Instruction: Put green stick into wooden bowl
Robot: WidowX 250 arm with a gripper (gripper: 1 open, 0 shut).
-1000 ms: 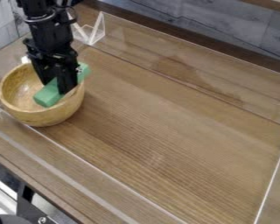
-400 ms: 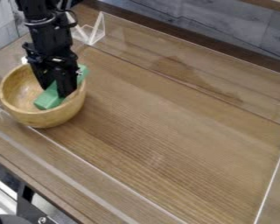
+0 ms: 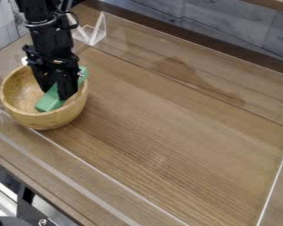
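The wooden bowl [image 3: 26, 108] sits at the left of the table, round and light tan. The green stick [image 3: 49, 99] slants inside it, its upper end near the right rim. My black gripper [image 3: 60, 86] points straight down over the bowl's right half and is shut on the green stick, whose middle is hidden behind the fingers.
A clear plastic wall [image 3: 274, 190] runs around the wooden tabletop [image 3: 179, 115]. A clear bracket [image 3: 96, 31] stands at the back just behind the arm. A grey plank wall lies beyond the far edge.
The green stick's upper end has slipped a little lower into the bowl. The gripper has moved slightly lower and stays shut.
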